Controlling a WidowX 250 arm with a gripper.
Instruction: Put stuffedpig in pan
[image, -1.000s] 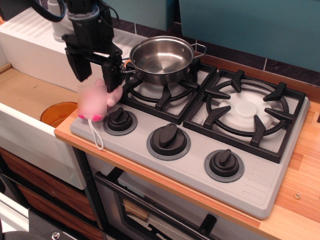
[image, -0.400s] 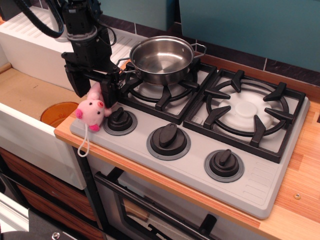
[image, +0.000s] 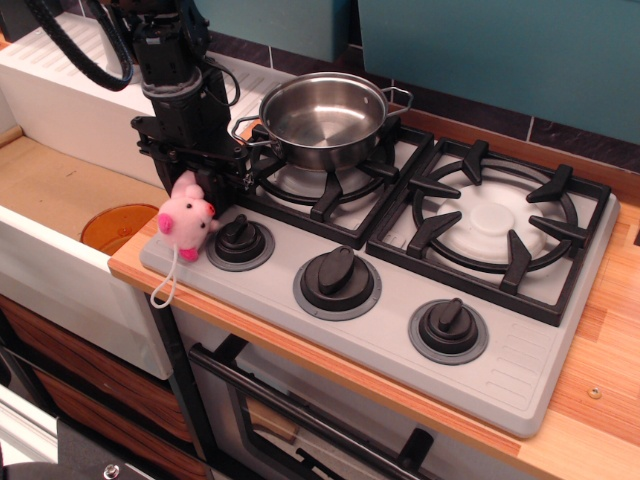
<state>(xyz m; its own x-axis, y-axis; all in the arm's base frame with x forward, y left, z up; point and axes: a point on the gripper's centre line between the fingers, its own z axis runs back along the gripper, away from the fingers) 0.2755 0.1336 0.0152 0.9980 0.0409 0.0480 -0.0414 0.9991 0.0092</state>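
Right now my arm drops almost straight down from the upper left corner of the view, black cables looping off it to the left, and my gripper points down over the left edge of the stove. My fingers are drawn narrow, pinching the stuffedpig at its back and top, so the pig hangs at the fingertips with its face turned toward the camera. Its pink ears sit close to the grey stove surface; I cannot tell whether they touch it. A white string loop trails from the pig at about 7 o'clock, dangling past the front edge of the wooden counter. Just beside the pig, at 3 o'clock, is the leftmost black knob. The pan stands on the rear left burner grate, at roughly 1 o'clock from the pig and apart from it, its near wire handle close to my wrist. An orange round lid lies lower down at 9 o'clock from the pig.
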